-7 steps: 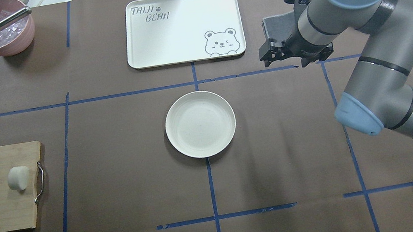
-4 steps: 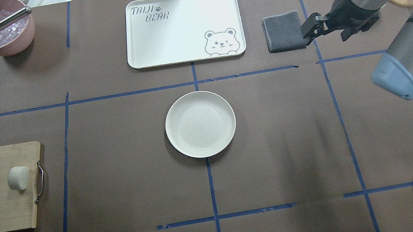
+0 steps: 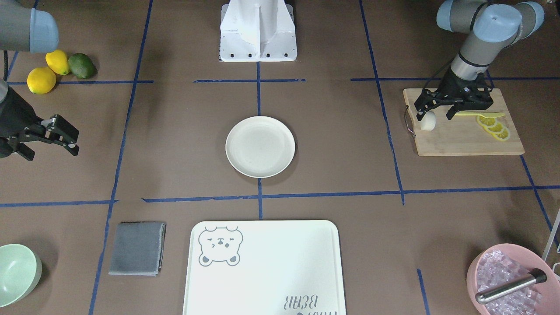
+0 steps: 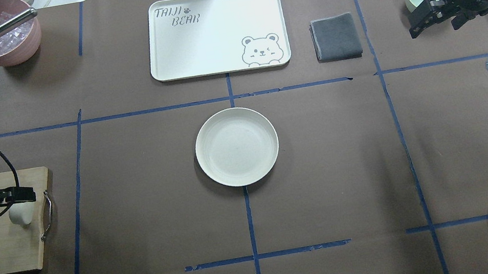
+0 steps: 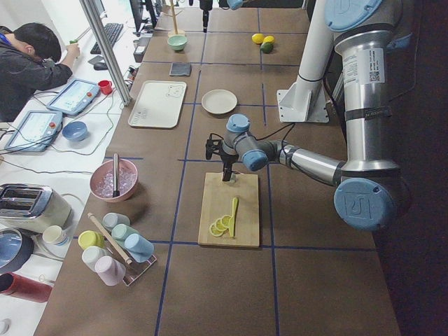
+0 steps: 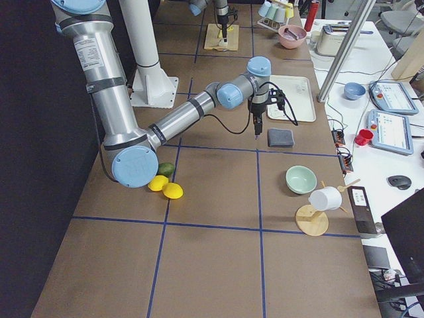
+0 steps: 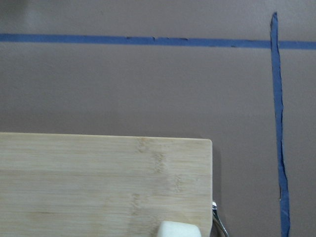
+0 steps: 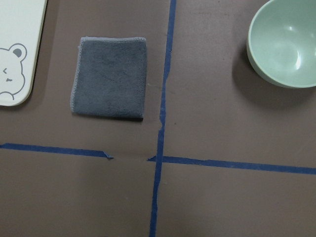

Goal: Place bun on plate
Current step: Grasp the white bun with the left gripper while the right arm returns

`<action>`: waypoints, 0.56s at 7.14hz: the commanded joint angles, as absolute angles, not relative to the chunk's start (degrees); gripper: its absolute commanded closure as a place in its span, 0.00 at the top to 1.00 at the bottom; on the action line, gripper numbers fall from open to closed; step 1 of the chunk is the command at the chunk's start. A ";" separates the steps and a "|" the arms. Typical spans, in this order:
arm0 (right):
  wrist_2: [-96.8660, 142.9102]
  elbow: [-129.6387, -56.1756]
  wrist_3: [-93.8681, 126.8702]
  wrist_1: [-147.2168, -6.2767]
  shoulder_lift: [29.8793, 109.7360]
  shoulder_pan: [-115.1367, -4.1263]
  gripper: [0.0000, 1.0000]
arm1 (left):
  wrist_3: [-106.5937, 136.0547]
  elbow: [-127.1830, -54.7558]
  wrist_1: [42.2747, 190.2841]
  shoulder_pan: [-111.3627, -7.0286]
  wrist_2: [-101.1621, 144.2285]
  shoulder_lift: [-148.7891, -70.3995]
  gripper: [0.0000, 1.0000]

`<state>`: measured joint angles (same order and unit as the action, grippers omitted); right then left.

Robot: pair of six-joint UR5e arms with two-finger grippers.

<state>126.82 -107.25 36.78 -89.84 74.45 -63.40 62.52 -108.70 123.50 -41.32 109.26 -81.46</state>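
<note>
white bun (image 3: 428,121) lay on the bamboo cutting board (image 3: 455,142), just below the left gripper (image 3: 434,114), whose jaws stood apart; the plate (image 3: 260,146) sat well away from it. risk: an off-centre closure could roll or squash the smooth bun.

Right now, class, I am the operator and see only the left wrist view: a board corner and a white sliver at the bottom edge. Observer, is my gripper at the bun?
Observer: The front view shows the left gripper open, right at the bun on the cutting board; contact unclear.
Operator: Is the plate free?
Observer: Yes, the plate has nothing on it.
Operator: And the other arm?
Observer: The right gripper hangs open, far from the plate.
</note>
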 commanded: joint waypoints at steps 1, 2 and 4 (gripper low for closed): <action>128.93 -107.14 31.84 -89.83 77.07 -66.78 1.00 | 63.46 -107.15 124.19 -39.73 108.28 -81.12 1.00; 128.94 -107.14 28.51 -89.91 78.56 -68.45 1.00 | 63.63 -106.53 125.84 -39.73 108.28 -81.12 0.99; 129.11 -107.14 26.90 -89.82 79.89 -69.69 1.00 | 63.72 -106.35 125.86 -39.73 108.37 -81.21 0.89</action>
<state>128.97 -107.15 27.99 -89.85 78.99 -68.85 63.66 -106.56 125.65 -39.76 108.35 -81.15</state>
